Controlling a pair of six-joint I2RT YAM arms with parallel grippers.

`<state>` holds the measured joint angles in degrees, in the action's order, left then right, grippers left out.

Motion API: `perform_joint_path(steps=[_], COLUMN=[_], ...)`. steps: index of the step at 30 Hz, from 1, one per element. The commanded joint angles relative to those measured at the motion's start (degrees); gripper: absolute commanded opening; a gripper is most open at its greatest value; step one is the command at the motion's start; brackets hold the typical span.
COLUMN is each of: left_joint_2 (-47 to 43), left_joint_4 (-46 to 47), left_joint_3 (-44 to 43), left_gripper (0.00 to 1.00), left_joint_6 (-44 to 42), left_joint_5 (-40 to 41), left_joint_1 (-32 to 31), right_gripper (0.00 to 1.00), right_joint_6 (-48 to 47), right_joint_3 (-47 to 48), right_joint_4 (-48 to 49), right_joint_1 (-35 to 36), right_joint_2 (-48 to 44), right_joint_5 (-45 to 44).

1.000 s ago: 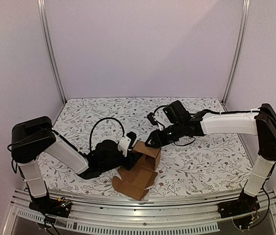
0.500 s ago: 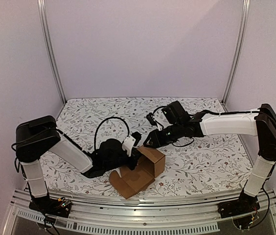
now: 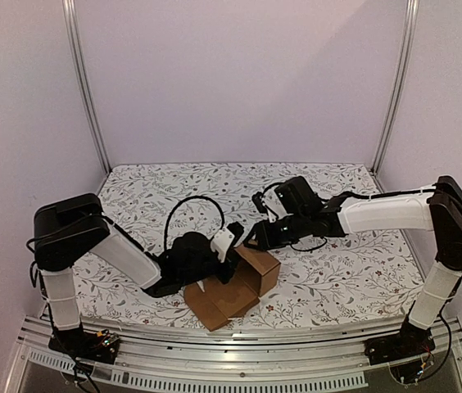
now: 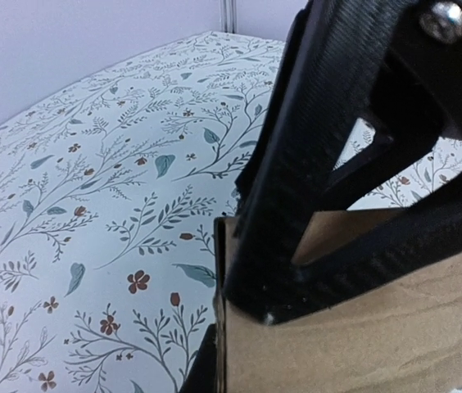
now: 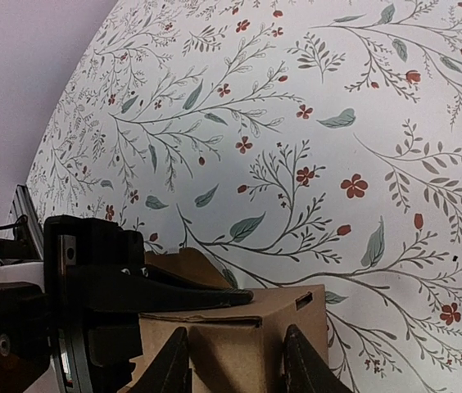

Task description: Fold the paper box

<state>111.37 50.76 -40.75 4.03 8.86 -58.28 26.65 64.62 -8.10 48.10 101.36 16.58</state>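
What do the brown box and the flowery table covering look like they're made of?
The paper box looks like plain brown cardboard, matte, with raw cut edges and creased folds. The table covering seems to be a printed cloth or vinyl sheet, smooth and low-sheen; the pictures leave open which.

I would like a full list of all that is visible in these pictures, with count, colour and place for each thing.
brown cardboard box: one, brown, near middle of the table, between the grippers.
floral tablecloth: one, white with green leaves and red flowers, covering the table.
metal posts: two, silver, back corners.
walls: pale lilac, behind and at the sides.
metal rail: one, silver, near edge.
left gripper: one, black and white, shut on a box wall.
right gripper: one, black, fingers apart at the box's far corner.
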Motion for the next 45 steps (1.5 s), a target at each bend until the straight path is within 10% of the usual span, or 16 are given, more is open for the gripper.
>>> perform_joint_path(steps=[1,23,45], left_joint_2=[3.0,10.7,16.9], left_joint_4=[2.5,22.3,35.8], left_joint_3=[-1.5,3.7,-0.2], left_gripper=[0.00,0.39,0.42], left_joint_6=[-2.8,-0.2,1.4], left_joint_5=[0.6,-0.7,-2.3], left_joint_1=[-0.8,-0.8,0.2], right_gripper=[0.34,0.29,0.28], right_joint_6=[1.6,3.6,3.5], right_joint_3=[-2.8,-3.9,-4.6], right_joint_4=[-0.1,1.1,1.6], right_joint_1=[0.6,0.6,0.7], right_joint_2=[-1.2,-1.5,-1.4], right_joint_5=[-1.4,-1.6,-0.9])
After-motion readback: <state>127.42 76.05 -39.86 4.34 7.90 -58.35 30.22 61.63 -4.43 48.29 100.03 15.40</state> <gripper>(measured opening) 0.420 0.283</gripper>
